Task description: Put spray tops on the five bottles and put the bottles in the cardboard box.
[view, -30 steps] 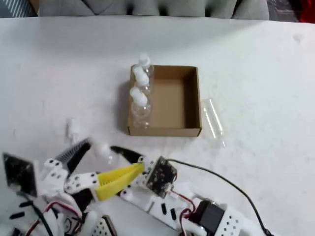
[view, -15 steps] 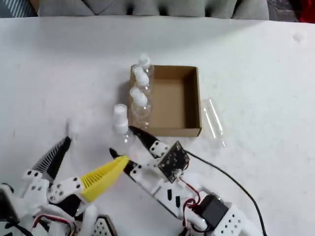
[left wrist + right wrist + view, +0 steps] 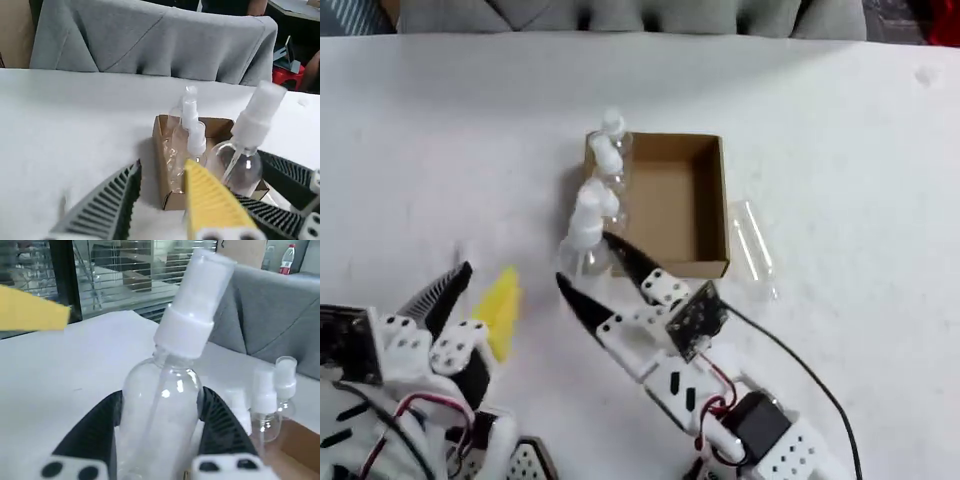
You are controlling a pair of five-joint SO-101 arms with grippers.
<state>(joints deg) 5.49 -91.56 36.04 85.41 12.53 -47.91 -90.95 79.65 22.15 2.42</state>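
Your right gripper [image 3: 582, 258] pinches a capped bottle [image 3: 588, 222] beside the cardboard box [image 3: 665, 268], which holds three capped bottles [image 3: 606, 158]. Your left gripper [image 3: 488, 272] is spread, lower left.

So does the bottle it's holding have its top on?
On. A white spray top caps the bottle gripped by the right end effector.

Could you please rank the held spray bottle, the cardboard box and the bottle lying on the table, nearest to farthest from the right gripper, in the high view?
1. Held spray bottle: between the fingers of the right gripper.
2. Cardboard box: just past the fingers.
3. Lying bottle: beyond the box's right side.
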